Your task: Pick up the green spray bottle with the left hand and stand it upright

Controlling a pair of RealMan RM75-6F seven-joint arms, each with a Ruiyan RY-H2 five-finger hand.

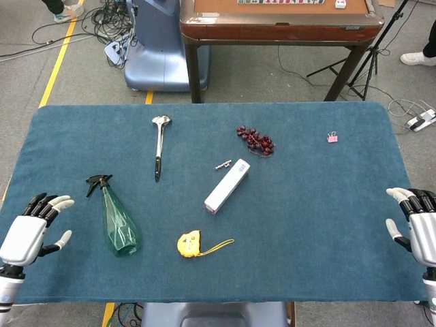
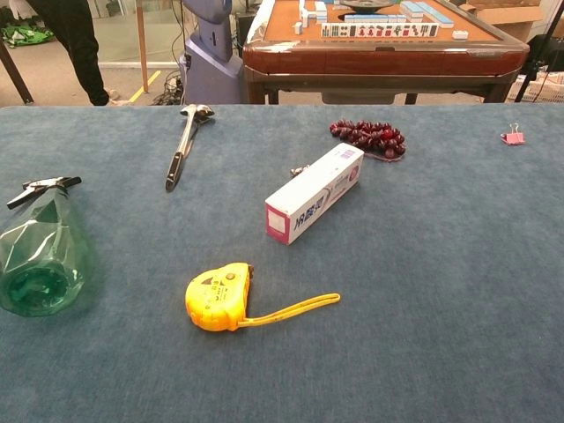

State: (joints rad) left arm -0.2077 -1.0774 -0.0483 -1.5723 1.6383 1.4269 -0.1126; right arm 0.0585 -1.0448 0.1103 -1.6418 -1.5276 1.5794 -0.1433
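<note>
The green spray bottle (image 1: 116, 220) lies on its side on the blue table cloth, black trigger head pointing away from me; in the chest view the bottle (image 2: 40, 256) is at the left edge. My left hand (image 1: 30, 230) hovers at the table's front-left corner, left of the bottle and apart from it, fingers spread, holding nothing. My right hand (image 1: 421, 223) is at the right edge of the table, fingers apart and empty. Neither hand shows in the chest view.
A yellow tape measure (image 1: 190, 244) lies right of the bottle. A white toothpaste box (image 1: 227, 185), a metal spoon (image 1: 159, 144), dark red beads (image 1: 256, 140), a small bolt (image 1: 222, 164) and a pink clip (image 1: 332, 137) lie farther back. A mahjong table (image 1: 279, 20) stands behind.
</note>
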